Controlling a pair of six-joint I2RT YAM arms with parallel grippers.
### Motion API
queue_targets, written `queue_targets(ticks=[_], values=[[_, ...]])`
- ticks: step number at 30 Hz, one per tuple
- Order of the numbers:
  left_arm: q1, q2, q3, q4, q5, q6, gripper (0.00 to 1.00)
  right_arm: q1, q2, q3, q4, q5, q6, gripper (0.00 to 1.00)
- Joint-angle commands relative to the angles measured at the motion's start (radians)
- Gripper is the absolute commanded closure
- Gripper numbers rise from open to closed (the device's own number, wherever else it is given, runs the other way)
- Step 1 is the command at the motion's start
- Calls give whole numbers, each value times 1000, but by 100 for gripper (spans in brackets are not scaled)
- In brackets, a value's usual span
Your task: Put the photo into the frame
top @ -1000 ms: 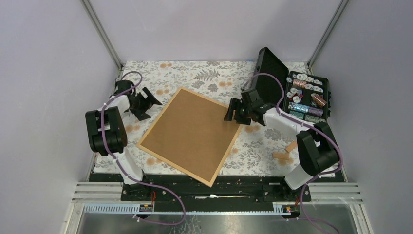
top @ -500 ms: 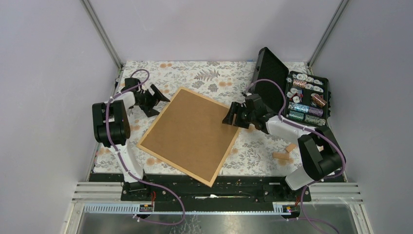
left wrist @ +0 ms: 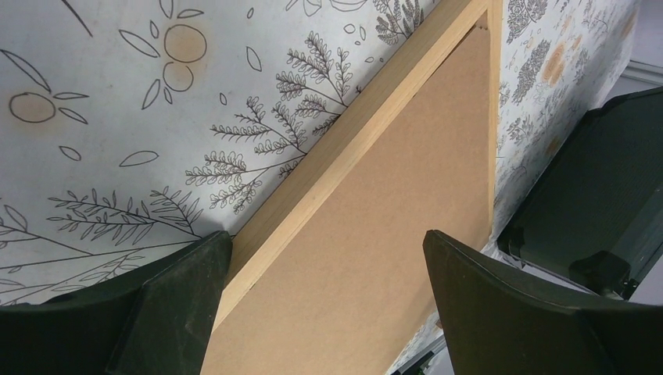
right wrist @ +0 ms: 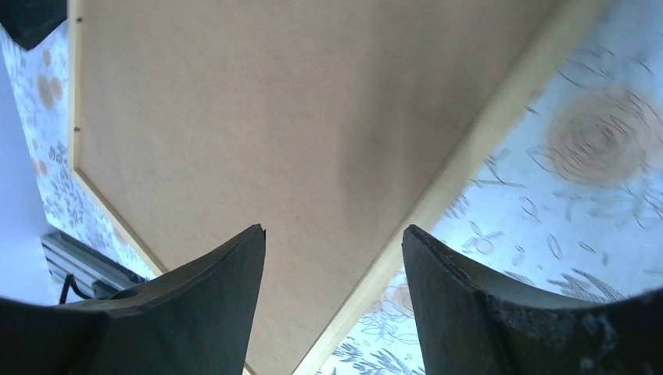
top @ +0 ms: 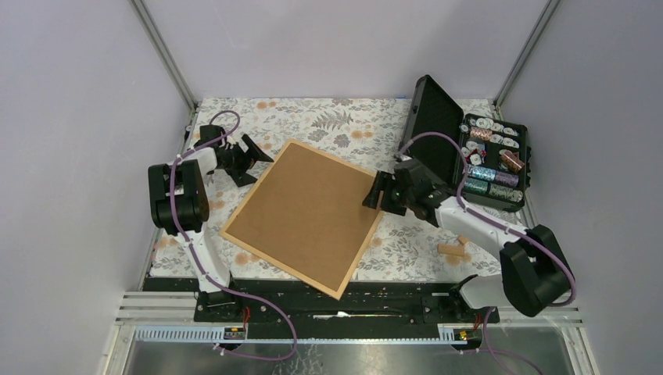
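The frame point(top: 252, 200) lies flat and back side up in the middle of the table, its light-wood moulding around a brown backing board point(top: 309, 211). The photo is out of view. My left gripper point(top: 254, 158) hovers open at the frame's far-left edge. In the left wrist view the gripper point(left wrist: 327, 234) spans the moulding point(left wrist: 352, 125) and the board point(left wrist: 406, 195) without touching them. My right gripper point(top: 376, 192) is open over the frame's right edge. In the right wrist view it point(right wrist: 335, 228) straddles the moulding point(right wrist: 469, 164), with nothing held.
An open black hard case point(top: 435, 129) stands at the back right, with its tray of chips point(top: 492, 156) beside it. Small wooden pieces point(top: 457, 246) lie on the floral cloth by the right arm. The case point(left wrist: 602, 203) also shows in the left wrist view.
The left gripper moved up toward the frame's far-left edge, then held still. The right gripper shifted slightly along the frame's right edge while that arm's elbow swung out to the right.
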Motion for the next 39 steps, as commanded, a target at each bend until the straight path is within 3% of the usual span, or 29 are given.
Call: queue_targets(ticks=[1,5,21,26,30,39], values=[[-2,38,-14,17,10,18,1,-64,-62,-129,135,-32,183,30],[-2,42,-19,30,27,7,1,-95,-48,-179,215,-61,248,40],[-2,52,-36,45,40,-7,1,-99,122,-238,408,-111,308,43],[-2,72,-52,52,52,-23,1,-100,183,-253,539,-203,322,43],[-12,81,-87,80,80,-45,1,-93,144,-293,769,-310,391,44],[-23,47,-193,191,146,-122,1,-80,59,-219,803,-374,445,44]])
